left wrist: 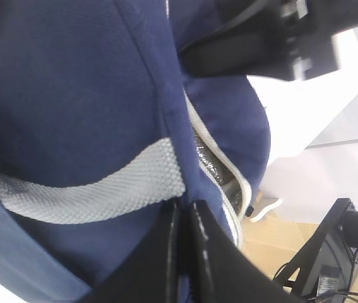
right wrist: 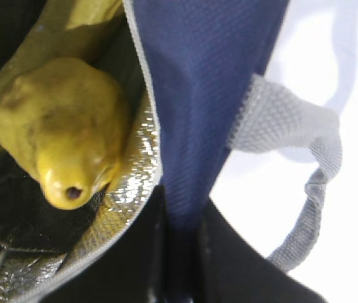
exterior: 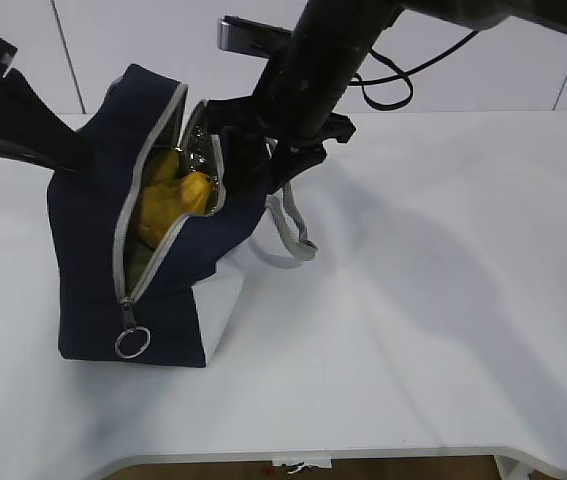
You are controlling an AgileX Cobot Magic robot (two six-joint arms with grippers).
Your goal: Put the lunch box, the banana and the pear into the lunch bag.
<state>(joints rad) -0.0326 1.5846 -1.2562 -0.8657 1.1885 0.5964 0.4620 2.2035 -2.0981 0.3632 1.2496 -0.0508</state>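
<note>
The navy lunch bag point(exterior: 93, 250) stands on the white table point(exterior: 443, 300) with its zipper open. Inside, the yellow pear point(exterior: 195, 190) lies by the right rim, beside the banana point(exterior: 158, 212). The right wrist view shows the pear point(right wrist: 65, 126) against the silver lining, stub end toward the camera, with the banana point(right wrist: 87, 12) above it. I cannot make out the lunch box. My left gripper point(exterior: 76, 155) is shut on the bag's left wall; its fingers point(left wrist: 182, 211) pinch blue fabric by a grey handle point(left wrist: 90, 196). My right gripper point(exterior: 268, 165) straddles the right rim point(right wrist: 182, 214), closing on the wall.
The zipper's ring pull point(exterior: 131, 342) hangs at the bag's near end. A loose grey handle point(exterior: 293, 230) droops onto the table right of the bag. The table's front edge point(exterior: 363, 455) runs close below. The right arm point(exterior: 333, 50) reaches over the bag from the upper right.
</note>
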